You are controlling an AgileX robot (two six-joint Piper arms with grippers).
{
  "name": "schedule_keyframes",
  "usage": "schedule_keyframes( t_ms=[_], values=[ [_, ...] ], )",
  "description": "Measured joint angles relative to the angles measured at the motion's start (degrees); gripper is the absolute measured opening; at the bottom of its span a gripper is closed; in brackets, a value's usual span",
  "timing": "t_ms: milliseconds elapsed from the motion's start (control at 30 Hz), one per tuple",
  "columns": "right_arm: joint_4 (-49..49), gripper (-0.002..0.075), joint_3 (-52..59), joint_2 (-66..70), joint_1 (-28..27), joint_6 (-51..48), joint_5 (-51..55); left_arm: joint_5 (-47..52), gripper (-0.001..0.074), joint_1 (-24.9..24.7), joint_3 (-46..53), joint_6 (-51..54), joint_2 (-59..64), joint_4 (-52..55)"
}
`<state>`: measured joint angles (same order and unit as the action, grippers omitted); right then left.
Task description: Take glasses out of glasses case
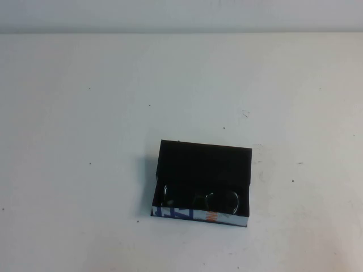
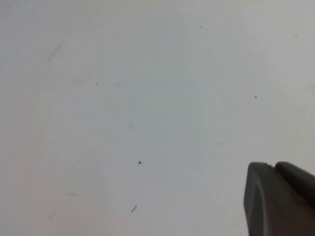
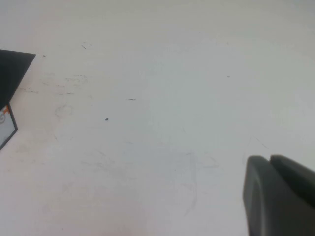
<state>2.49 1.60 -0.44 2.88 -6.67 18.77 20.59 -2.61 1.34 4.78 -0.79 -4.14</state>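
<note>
Left tool point(image 2: 278, 199) over white table point(image 2: 123, 108)

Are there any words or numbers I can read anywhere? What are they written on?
Front edge of the black rectangular glasses case: blue and orange marks on white, too blurred to read.
Black plastic-framed glasses inside the case: no writing.
White table: only specks, no writing.
Left gripper, over bare table: no label.
Right gripper, beside the case: no label.

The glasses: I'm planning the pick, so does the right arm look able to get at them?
Probably yes: the glasses lie uncovered in the open glasses case, with bare table beside the right tool.
</note>
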Motion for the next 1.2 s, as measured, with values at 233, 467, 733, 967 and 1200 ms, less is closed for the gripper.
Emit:
schedule_keyframes(
  t_ms=[233,467,733,967,1200],
  values=[
    [0.0,-0.0018,0.0,0.0,0.0,0.0,0.0,0.0,-0.0005,0.0,0.0,0.0,0.0,0.0],
    [0.0,-0.0018,0.0,0.0,0.0,0.0,0.0,0.0,-0.0005,0.0,0.0,0.0,0.0,0.0],
    [0.09,-0.0018,0.0,0.0,0.0,0.0,-3.89,0.0,-0.0005,0.0,0.0,0.0,0.0,0.0],
    [0.09,-0.0018,0.0,0.0,0.0,0.0,-8.28,0.0,-0.0005,0.0,0.0,0.0,0.0,0.0],
    [0.22,-0.0018,0.0,0.0,0.0,0.0,-25.54,0.0,-0.0005,0.0,0.0,0.0,0.0,0.0]
  ],
)
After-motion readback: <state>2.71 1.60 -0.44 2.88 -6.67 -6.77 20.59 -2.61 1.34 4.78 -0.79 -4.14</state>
